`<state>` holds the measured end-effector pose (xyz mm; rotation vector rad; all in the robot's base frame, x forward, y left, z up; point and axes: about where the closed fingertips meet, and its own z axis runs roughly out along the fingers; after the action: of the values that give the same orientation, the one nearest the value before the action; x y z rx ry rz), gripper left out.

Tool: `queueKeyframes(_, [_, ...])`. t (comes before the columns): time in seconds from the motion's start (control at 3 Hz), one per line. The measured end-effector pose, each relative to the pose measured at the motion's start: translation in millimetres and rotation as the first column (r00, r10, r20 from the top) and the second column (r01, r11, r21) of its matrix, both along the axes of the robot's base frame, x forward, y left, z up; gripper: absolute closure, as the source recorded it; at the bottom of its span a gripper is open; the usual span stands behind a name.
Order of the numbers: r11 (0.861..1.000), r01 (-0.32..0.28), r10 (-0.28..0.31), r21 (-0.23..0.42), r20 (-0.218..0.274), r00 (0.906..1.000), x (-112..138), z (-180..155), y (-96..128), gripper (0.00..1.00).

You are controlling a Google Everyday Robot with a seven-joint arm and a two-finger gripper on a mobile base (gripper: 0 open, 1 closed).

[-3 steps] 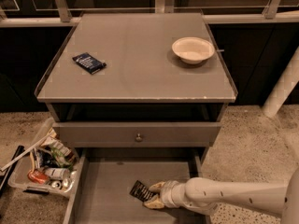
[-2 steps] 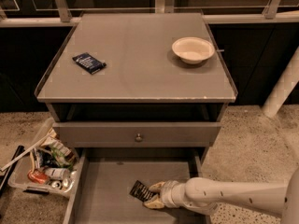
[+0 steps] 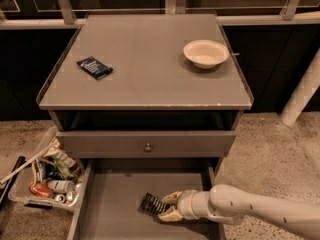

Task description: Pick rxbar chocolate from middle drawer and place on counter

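The rxbar chocolate [image 3: 151, 203], a small black bar with pale stripes, is in the open middle drawer [image 3: 115, 209], near its centre. My gripper [image 3: 164, 208] reaches in from the right, low in the drawer. Its two tan fingers [image 3: 171, 197] sit on either side of the bar's right end and touch it. The bar is held in my shut gripper, just off the drawer floor. The counter [image 3: 150, 69] is the grey cabinet top above.
A dark blue packet [image 3: 94, 67] lies on the counter's left side and a white bowl [image 3: 205, 52] at its back right. A closed drawer front with a round knob [image 3: 148, 147] overhangs the open drawer. A clear bin of clutter [image 3: 45, 176] stands on the floor at left.
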<state>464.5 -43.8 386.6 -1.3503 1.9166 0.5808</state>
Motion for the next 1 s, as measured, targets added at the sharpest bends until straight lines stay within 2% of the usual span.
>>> queueKeyframes(0.33, [0.998, -0.035, 0.033, 0.051, 0.040, 0.9987, -4.8, 36.4, -10.1, 1.00])
queueKeyframes(0.67, [0.995, -0.075, 0.069, 0.059, 0.101, 0.9926, -5.2, 79.8, -23.7, 1.00])
queueKeyframes(1.0, [0.994, -0.110, 0.104, 0.019, 0.185, 0.9772, -0.3, 134.8, -37.4, 1.00])
